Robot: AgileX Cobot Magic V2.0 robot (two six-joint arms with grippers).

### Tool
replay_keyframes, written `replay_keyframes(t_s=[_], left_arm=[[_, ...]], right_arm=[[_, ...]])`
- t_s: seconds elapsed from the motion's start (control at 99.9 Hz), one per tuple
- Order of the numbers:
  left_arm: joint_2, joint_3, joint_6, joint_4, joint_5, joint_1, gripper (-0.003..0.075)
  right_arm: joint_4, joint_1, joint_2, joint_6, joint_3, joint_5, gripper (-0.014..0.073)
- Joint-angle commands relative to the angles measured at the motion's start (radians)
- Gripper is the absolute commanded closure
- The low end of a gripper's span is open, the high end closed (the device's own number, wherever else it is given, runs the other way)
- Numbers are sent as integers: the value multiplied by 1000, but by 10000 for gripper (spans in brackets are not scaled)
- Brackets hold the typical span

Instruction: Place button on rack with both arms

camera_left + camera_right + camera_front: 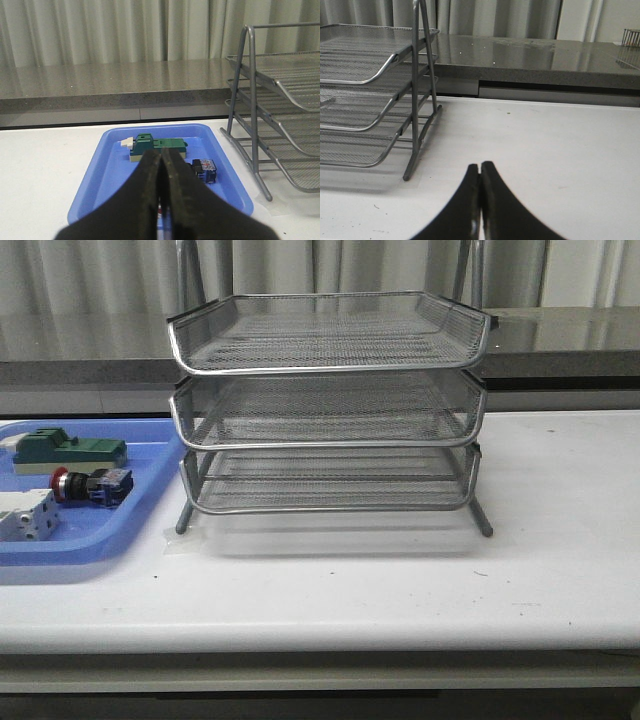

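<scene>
On the white table (400,590) the button (90,485) lies in the blue tray (150,455) beside the rack (330,410), nothing picked up yet; the left claw (161,165) and right claw (480,172), both pinched closed and empty, must open first.
</scene>
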Motion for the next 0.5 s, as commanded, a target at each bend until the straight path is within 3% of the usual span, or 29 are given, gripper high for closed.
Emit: replay_keyframes(t_s=[0.0,0.491], left_arm=[[-31,33,0,0,-71,-7,741],[-31,33,0,0,-71,-7,741]], right_arm=[[-13,-3,-13,1,3,-85,655],[-14,-3,-13,0,3,-95,655]])
